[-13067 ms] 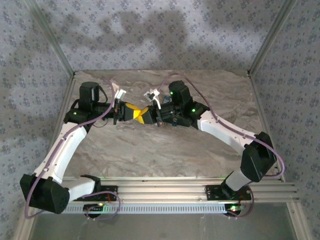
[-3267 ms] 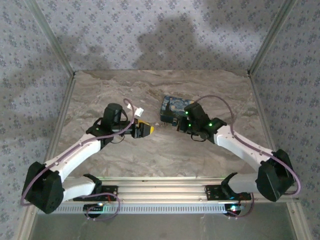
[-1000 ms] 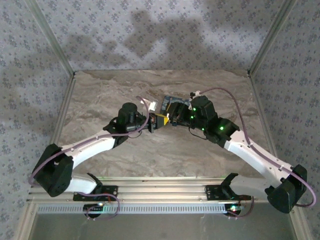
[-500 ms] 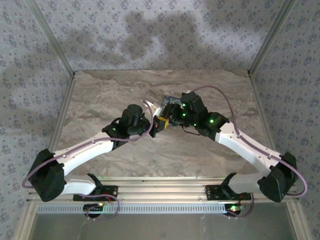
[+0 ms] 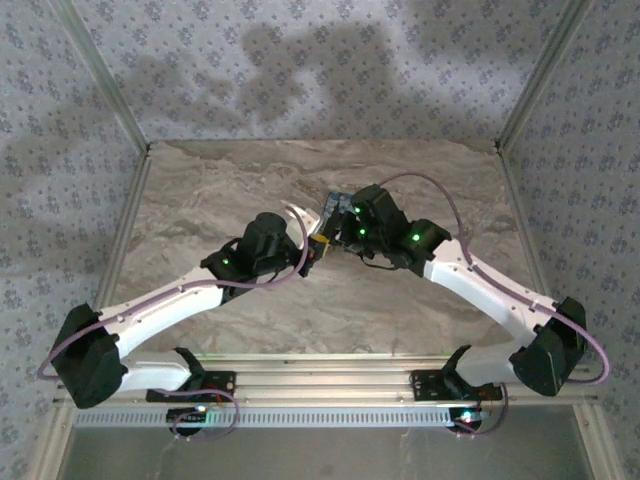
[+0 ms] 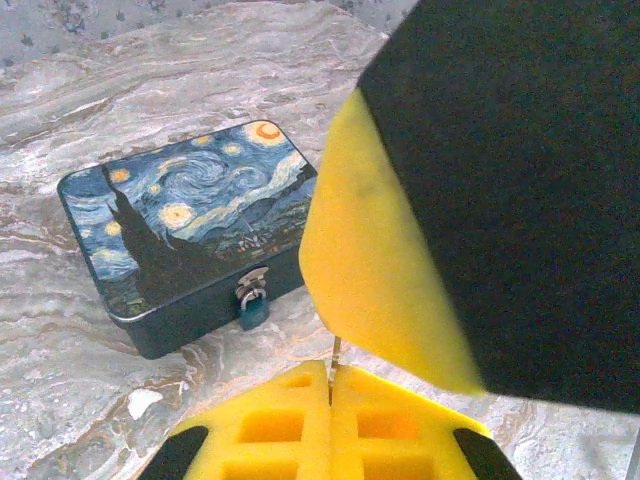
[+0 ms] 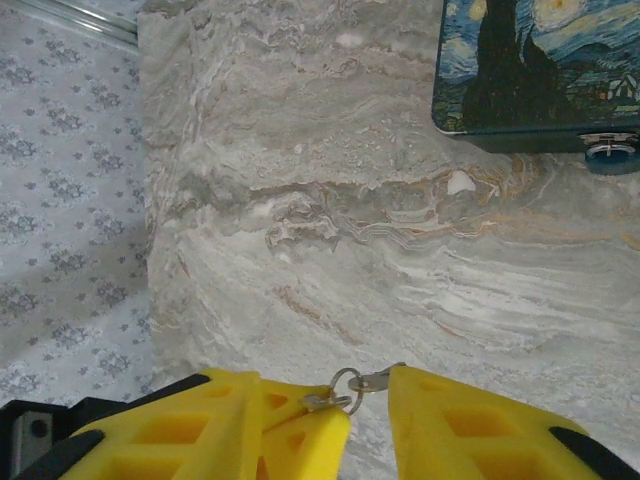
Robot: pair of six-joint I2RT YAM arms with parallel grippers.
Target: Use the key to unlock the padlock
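The starry-night block is a tin box (image 6: 190, 215), and the padlock (image 6: 253, 308) is a small teal lock hanging on its front hasp. It also shows at the right edge of the right wrist view as the padlock (image 7: 612, 156). My left gripper (image 6: 331, 372) is shut on the key (image 6: 335, 352), a thin metal blade sticking up between its yellow fingers. A key ring (image 7: 346, 386) with a second small key (image 7: 376, 379) hangs from it. My right gripper (image 7: 316, 388) is open around the left gripper's tip, and the second key touches its right finger (image 7: 480, 425). The two grippers meet in front of the box (image 5: 337, 202).
The marble-patterned tabletop (image 7: 400, 270) stretches in front of the box. Patterned walls (image 7: 60, 200) and aluminium posts (image 5: 105, 90) enclose the table. The right gripper's big yellow finger (image 6: 385, 260) looms just above the left gripper's tip.
Over the last second both arms moved with their tips close together in front of the box. The right arm swung left and now covers more of the box.
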